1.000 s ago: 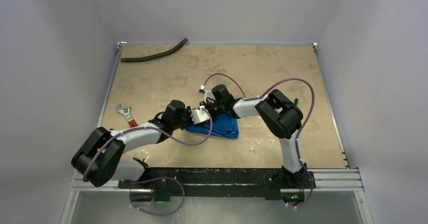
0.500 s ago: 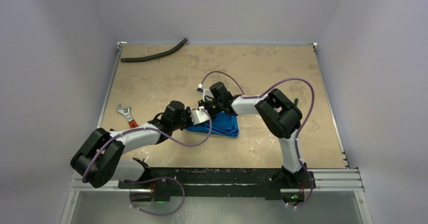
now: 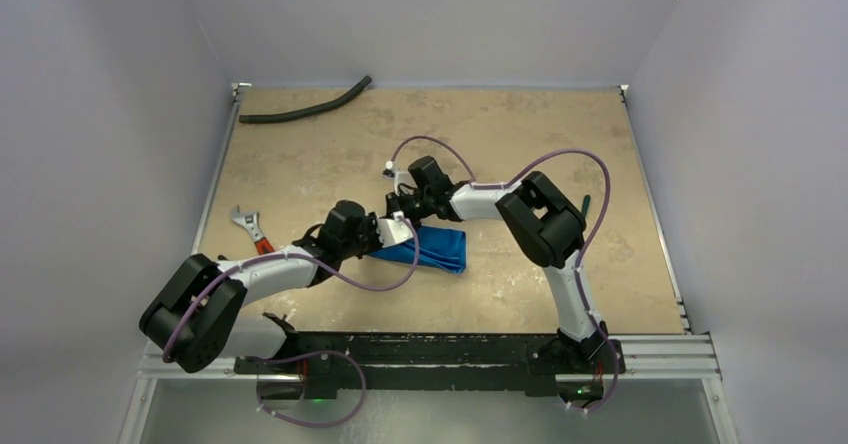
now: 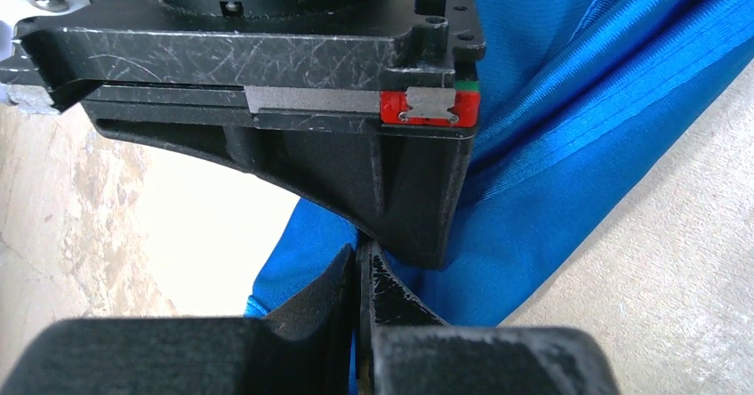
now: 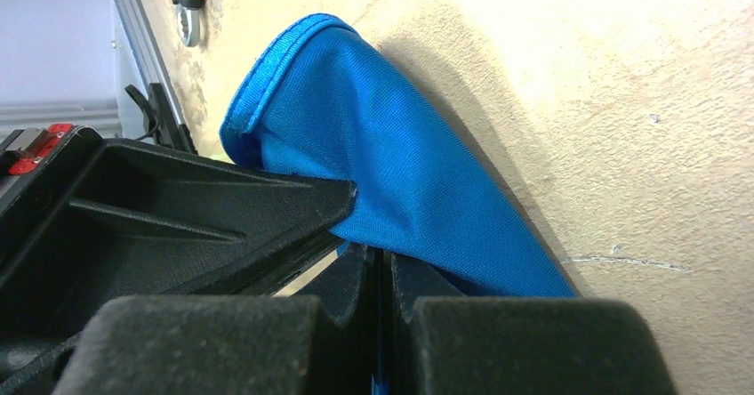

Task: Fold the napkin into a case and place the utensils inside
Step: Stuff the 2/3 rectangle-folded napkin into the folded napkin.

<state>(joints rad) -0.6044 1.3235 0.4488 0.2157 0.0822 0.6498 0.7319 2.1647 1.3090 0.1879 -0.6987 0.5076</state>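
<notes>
Count, top view: two arms, left arm (image 3: pixel 270 269) and right arm (image 3: pixel 545 224), both reaching in to the middle of the tan table (image 3: pixel 520 134). One napkin (image 3: pixel 437 251), shiny blue, the only cloth. One black hose (image 3: pixel 305 111) lying curved along the far left edge. One wrench (image 3: pixel 249 224), silver head and red handle, near the left edge, well apart from the cloth.

Napkin position: about the table's centre, bunched into a rough oblong. Its right part lies flat on the table; its left end meets both grippers, which sit tight against each other.

Left gripper (image 4: pixel 359 266): fingers pressed together, blue cloth running into the pinch, the right gripper's black housing touching just above the tips.

Right gripper (image 5: pixel 382 266): fingers closed, a sliver of blue between them. A hemmed fold of the napkin rises clear of the table past the tips.

Labels: one red tag (image 4: pixel 430 108) with a green edge and a metal clip on the right gripper's housing. Any lettering on it cannot be read.
</notes>
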